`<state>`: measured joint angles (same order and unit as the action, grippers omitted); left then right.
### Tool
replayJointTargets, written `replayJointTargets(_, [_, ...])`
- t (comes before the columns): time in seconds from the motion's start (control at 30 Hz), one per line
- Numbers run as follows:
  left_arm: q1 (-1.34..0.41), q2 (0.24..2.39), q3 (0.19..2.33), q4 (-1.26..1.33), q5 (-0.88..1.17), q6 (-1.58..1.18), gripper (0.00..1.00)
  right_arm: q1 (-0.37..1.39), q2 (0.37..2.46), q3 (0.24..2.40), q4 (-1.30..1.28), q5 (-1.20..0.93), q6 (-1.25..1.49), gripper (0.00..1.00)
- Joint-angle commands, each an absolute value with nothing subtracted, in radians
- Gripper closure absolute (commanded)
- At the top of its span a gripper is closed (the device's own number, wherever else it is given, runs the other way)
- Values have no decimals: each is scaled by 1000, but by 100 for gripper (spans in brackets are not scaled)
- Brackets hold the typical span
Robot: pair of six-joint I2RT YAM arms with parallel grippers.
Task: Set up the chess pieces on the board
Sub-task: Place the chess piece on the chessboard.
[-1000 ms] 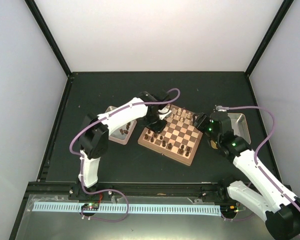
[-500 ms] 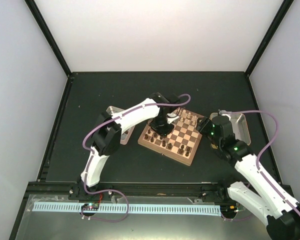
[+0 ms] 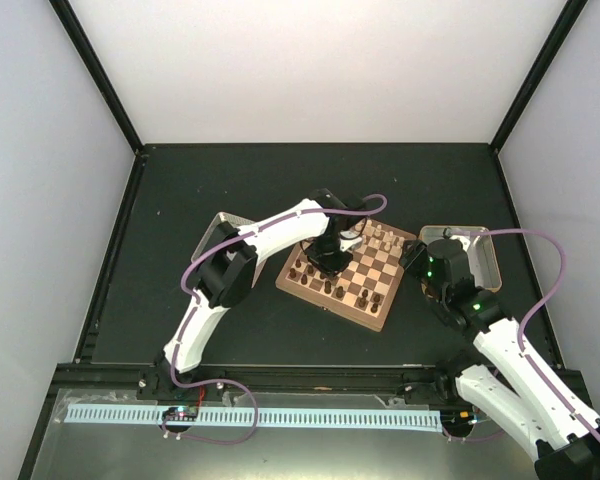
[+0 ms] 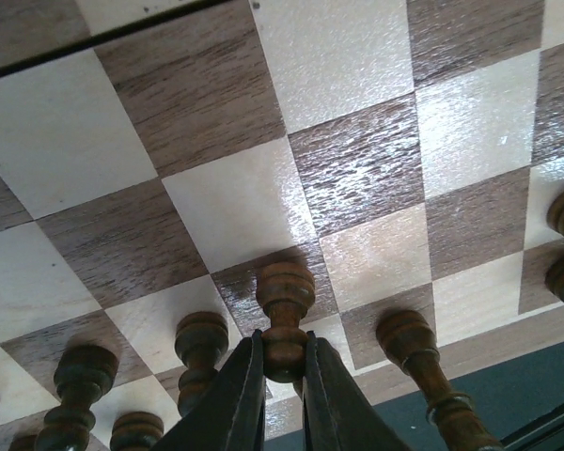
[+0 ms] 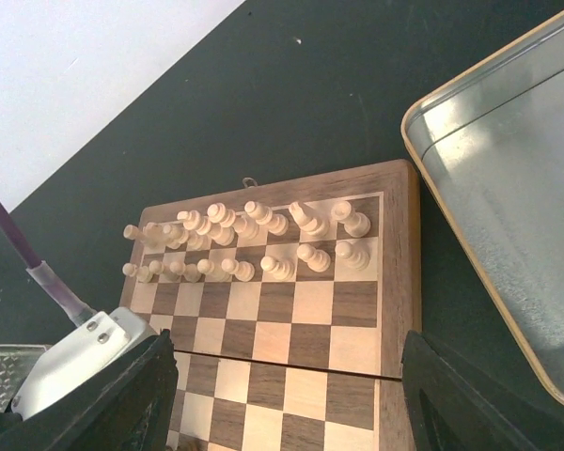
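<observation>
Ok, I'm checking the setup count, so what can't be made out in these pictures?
Top view: dark chess pieces too small to identify; the left arm covers most of the left tray.
Left wrist: left tool hides the base of the held piece.
Right wrist: the bottom edge cuts off part of the board.

So the bench (image 3: 230,180) is a flat, dark matte slab, walled in on three sides by pale panels. Three things sit straight on it. The wooden board (image 3: 365,268) is about mid-bench, a bit right of centre, turned at an angle to the edges. A shallow metal tray (image 3: 218,222) lies off its left corner, mostly hidden under an arm. A second metal tray (image 3: 483,258) is at the right corner, close but not touching, with a strip of dark bench between them.
</observation>
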<state>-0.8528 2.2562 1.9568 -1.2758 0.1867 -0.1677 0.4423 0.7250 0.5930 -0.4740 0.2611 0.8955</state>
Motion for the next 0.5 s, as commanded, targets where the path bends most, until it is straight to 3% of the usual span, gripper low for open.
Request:
replayJointTargets(0.0, [-861,2281,2000,-1310,178,-161,89,437,724,583,-474,289,894,33])
replayJointTargets(0.47, [-863,2280,1998,-1318,192,-147,81,437,729,579,-465,283,895,33])
